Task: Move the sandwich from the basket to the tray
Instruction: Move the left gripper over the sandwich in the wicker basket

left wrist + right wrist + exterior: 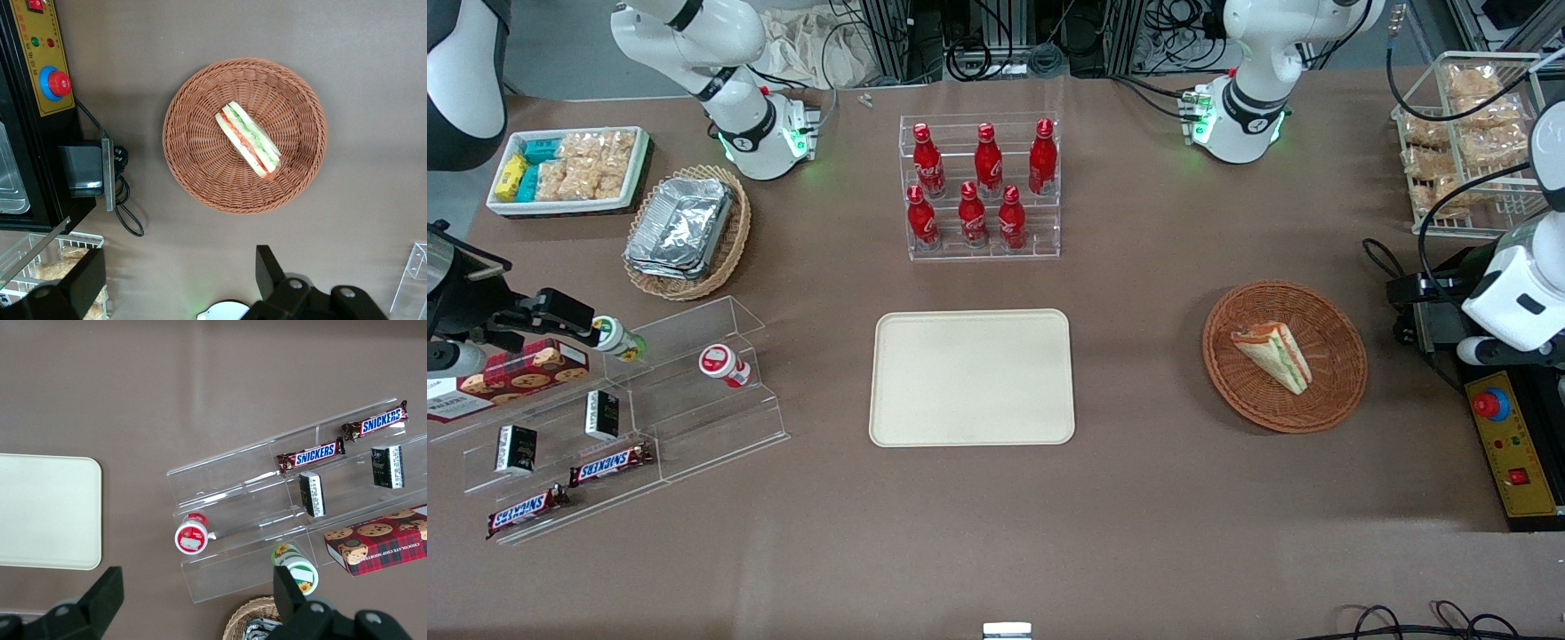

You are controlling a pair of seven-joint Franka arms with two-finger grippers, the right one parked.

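The sandwich [1272,356] lies in the basket [1343,356], at about three o'clock from the tray [971,377], well apart from it. The gripper [180,277] hovers high above the table beside the basket, fingers [270,270] spread apart, holding nothing. The tray is bare.

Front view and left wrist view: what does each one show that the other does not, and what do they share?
Only the front view shows the tray, bare, lying toward the parked arm's end from the basket, and the rack of red bottles farther from the camera.

Only the left wrist view shows clearly that the gripper is open, held high above the table beside the basket, not over it.

Both show the sandwich lying in the basket, and the control box with a red button beside it.
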